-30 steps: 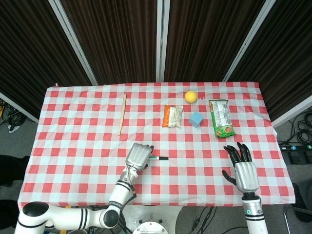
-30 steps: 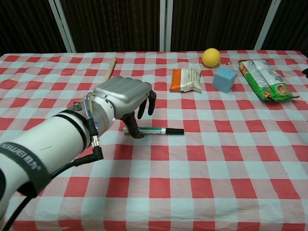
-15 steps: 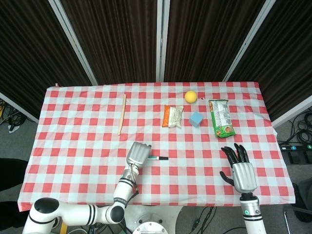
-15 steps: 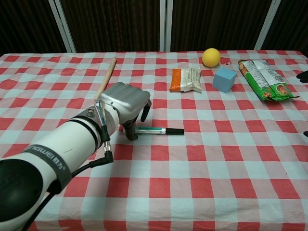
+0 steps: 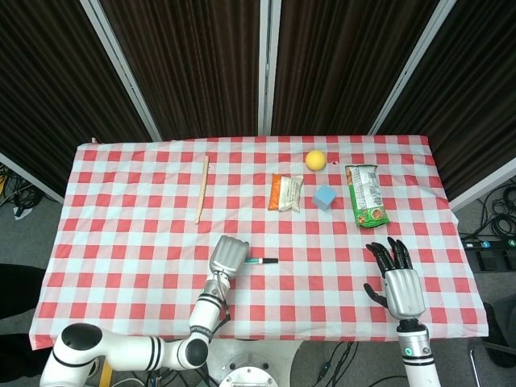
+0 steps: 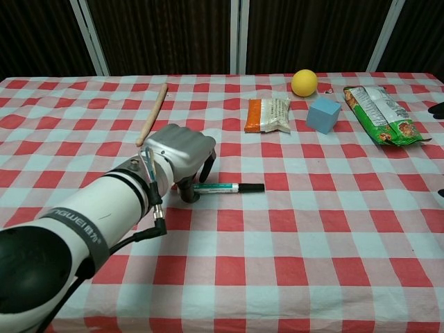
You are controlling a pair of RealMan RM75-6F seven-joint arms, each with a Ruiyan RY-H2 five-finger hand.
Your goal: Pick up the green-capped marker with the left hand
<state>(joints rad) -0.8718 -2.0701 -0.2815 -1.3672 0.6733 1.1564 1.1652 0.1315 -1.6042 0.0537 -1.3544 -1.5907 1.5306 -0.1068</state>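
On the checked tablecloth point(image 6: 312, 229), your left hand point(image 6: 182, 149) curls over the near end of the green-capped marker point(image 6: 229, 187), fingertips touching it; a firm grasp cannot be confirmed. Your right hand point(image 5: 401, 284) rests, fingers spread.

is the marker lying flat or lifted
Lying flat: the marker rests on the cloth, left hand at its end.
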